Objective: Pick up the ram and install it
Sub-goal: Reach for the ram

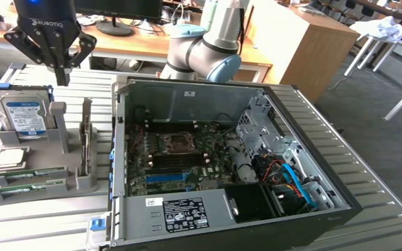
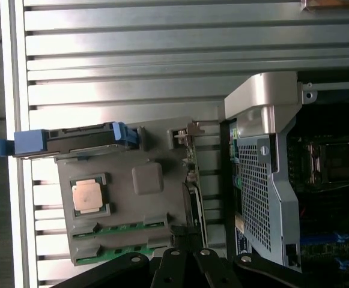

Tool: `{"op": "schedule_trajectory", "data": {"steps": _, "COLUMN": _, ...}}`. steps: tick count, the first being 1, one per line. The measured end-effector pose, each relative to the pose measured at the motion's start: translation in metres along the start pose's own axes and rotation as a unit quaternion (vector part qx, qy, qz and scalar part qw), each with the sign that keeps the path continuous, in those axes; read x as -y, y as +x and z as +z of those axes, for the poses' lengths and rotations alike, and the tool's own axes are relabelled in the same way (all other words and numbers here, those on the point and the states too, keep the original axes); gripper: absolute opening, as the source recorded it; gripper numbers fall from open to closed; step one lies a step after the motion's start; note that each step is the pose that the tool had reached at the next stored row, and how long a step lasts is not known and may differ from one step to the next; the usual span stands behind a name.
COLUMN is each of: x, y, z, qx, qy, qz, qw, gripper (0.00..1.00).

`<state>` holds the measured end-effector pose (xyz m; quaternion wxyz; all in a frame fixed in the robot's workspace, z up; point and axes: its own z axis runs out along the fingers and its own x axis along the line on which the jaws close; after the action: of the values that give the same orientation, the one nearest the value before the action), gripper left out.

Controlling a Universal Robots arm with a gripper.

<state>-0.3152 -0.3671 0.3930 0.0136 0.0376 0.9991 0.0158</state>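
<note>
Two green ram sticks (image 1: 25,174) (image 1: 21,191) stand on edge in slots at the front of a grey holder (image 1: 67,157) on the exterior view's left. In the wrist view they show as green strips (image 2: 121,227) (image 2: 111,252) at the holder's (image 2: 147,207) edge. Another thin board (image 1: 86,137) stands on edge in the holder's right side, seen edge-on (image 2: 193,180) from the wrist. My black gripper (image 1: 63,79) hangs shut and empty well above the holder, over its back near the hard drive. Its fingers (image 2: 173,273) meet just past the on-edge board.
A silver hard drive (image 1: 25,117) with blue brackets (image 2: 27,143) stands in the holder's back, with a CPU chip (image 2: 89,197) beside it. The open PC case (image 1: 326,204) lies to the right, its motherboard showing a CPU socket (image 1: 180,141) and a blue slot (image 1: 166,177). The slatted metal table (image 2: 132,54) carries everything.
</note>
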Motion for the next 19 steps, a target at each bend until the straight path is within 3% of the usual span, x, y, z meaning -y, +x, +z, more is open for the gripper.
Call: {"op": "schedule_trajectory", "data": {"steps": 19, "x": 0.0057, "y": -0.0004, "z": -0.0002, "qx": 0.0000, "qy": 0.0000, "qz": 0.000, "qw": 1.0000, "gripper": 0.10}}
